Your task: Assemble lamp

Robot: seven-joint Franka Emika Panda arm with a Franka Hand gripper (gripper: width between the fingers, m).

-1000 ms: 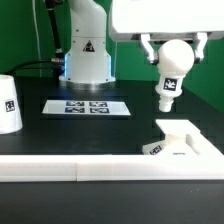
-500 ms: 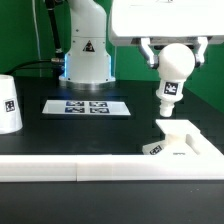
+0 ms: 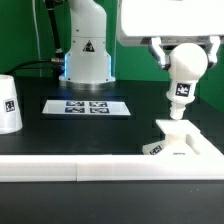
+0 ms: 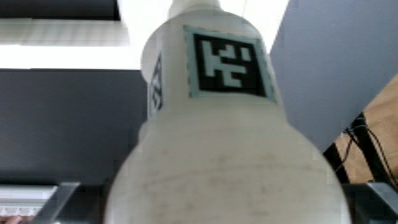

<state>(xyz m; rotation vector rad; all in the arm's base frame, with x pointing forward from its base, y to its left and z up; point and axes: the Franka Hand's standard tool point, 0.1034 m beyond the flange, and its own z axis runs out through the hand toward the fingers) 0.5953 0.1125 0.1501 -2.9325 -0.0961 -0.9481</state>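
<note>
Gripper (image 3: 187,57) clamps the bulb (image 3: 183,90) (neck downward) above the base (image 3: 192,146); shade (image 3: 8,104) stands well apart, inside unseen.

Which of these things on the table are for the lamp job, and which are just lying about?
For the job: bulb, held in the gripper; base; shade.
Just there: marker board; robot pedestal.
</note>
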